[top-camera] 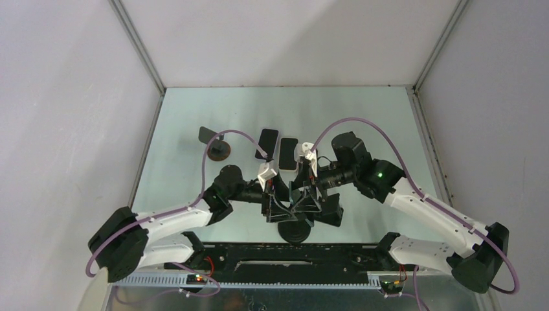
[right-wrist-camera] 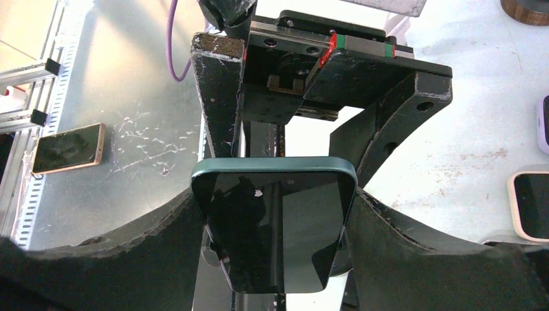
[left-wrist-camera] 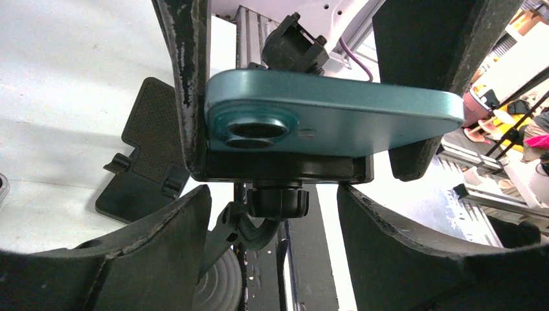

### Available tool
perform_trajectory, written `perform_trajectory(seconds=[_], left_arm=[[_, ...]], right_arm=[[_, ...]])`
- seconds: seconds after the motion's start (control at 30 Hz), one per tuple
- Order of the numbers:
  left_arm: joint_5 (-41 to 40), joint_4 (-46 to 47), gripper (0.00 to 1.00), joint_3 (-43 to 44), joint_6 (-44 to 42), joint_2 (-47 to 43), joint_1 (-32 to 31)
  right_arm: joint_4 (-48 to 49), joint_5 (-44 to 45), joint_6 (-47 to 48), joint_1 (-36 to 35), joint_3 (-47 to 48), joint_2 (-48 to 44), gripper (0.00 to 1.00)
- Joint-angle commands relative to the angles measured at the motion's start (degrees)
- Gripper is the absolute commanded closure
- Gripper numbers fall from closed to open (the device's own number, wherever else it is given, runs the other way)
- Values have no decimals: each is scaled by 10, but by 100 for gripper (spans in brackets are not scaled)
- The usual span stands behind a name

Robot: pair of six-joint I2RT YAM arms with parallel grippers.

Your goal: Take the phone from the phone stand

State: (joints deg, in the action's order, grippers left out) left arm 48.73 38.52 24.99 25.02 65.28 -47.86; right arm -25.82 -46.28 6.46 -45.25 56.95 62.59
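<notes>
At the top view's lower centre, the phone (left-wrist-camera: 330, 110) sits clipped in the phone stand (left-wrist-camera: 291, 170). The right gripper (right-wrist-camera: 277, 214) seems pinched on its 2 side edges, ready to lift. The left gripper (left-wrist-camera: 273, 197) gapes around the stand's neck, holding nothing, likely to brace it.

The phone (right-wrist-camera: 275, 227) sits on the phone stand (left-wrist-camera: 278, 199) at the near middle of the table (top-camera: 362, 123), between the two arms. The right gripper (right-wrist-camera: 275, 210) flanks the phone from the right. The left gripper (left-wrist-camera: 273, 223) straddles the stand's neck from the left. Behind them, a spare phone (top-camera: 266, 144) and another spare phone (top-camera: 288, 153) lie side by side, with a second stand (top-camera: 217, 148) to their left.
</notes>
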Motion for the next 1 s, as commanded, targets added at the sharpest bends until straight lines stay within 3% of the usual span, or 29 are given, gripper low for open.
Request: perform_trajectory(seconds=[0.0, 0.23, 0.43, 0.5, 0.53, 0.6, 0.77, 0.8, 0.97], left_arm=[[-6, 52, 23, 30, 10, 5, -5], [-8, 83, 25, 35, 24, 10, -5], [-10, 106, 33, 36, 41, 24, -5], [-12, 118, 47, 33, 46, 26, -5], [-17, 122, 64, 29, 47, 25, -5], [-22, 123, 80, 26, 42, 21, -5], [-25, 99, 90, 30, 22, 18, -5], [-24, 96, 97, 31, 21, 18, -6], [-18, 88, 100, 36, 22, 23, -5]], right_arm=[[-6, 28, 6, -1, 12, 9, 100], [-7, 33, 2, -3, 13, 13, 100], [-10, 40, 3, -4, 13, 11, 100], [-16, 39, 7, -4, 13, 13, 100], [-18, 38, 11, -5, 13, 14, 100], [-25, 44, 13, -6, 13, 15, 100], [-27, 80, 4, -11, 13, 10, 100], [-27, 88, 4, -11, 13, 9, 100], [-35, 105, 0, -8, 13, 4, 100]])
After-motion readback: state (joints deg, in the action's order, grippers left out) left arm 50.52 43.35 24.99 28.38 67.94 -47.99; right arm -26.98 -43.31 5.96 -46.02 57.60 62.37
